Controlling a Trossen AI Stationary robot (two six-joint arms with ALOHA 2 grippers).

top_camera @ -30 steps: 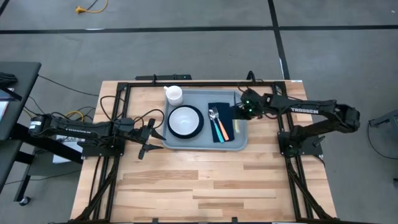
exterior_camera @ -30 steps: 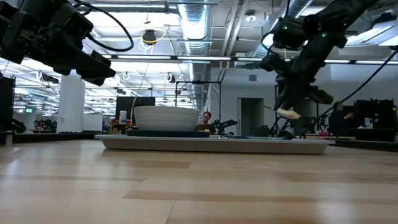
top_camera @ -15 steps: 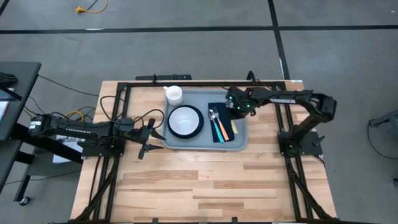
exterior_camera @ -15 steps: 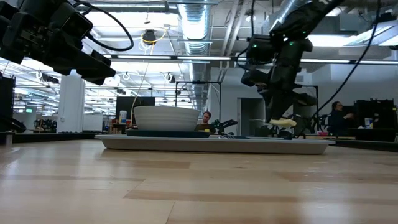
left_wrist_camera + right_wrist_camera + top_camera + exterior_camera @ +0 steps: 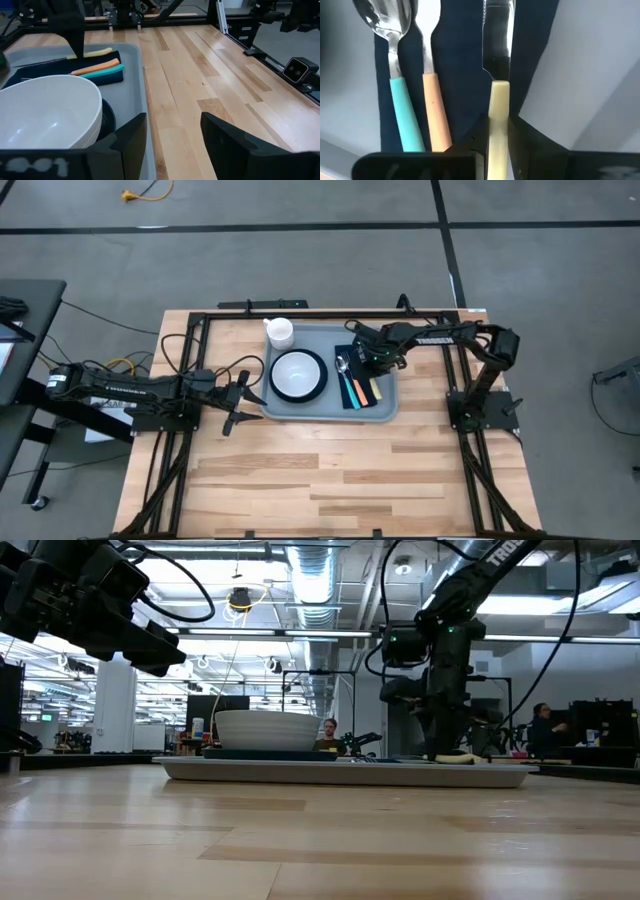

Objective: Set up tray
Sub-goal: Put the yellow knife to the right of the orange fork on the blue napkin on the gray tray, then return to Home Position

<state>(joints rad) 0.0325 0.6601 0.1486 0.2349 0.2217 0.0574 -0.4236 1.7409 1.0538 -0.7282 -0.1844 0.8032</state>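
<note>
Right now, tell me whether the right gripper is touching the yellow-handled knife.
Touching. The right wrist view shows the right gripper with its fingers pressed against both sides of the yellow-handled knife, no gap, its blade over the navy napkin.

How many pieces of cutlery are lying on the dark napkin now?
3, side by side on the napkin in the tray: a teal-handled spoon, an orange-handled fork in the middle, and a yellow-handled knife, whose handle sits between the right gripper's jaws. None seems hidden.

Probably a robotics lab or industrial workshop: exposed ceiling ducts (image 5: pixel 318 580), strip lighting, concrete floor (image 5: pixel 300 250), distant workbenches with seated people (image 5: pixel 329 732).
</note>
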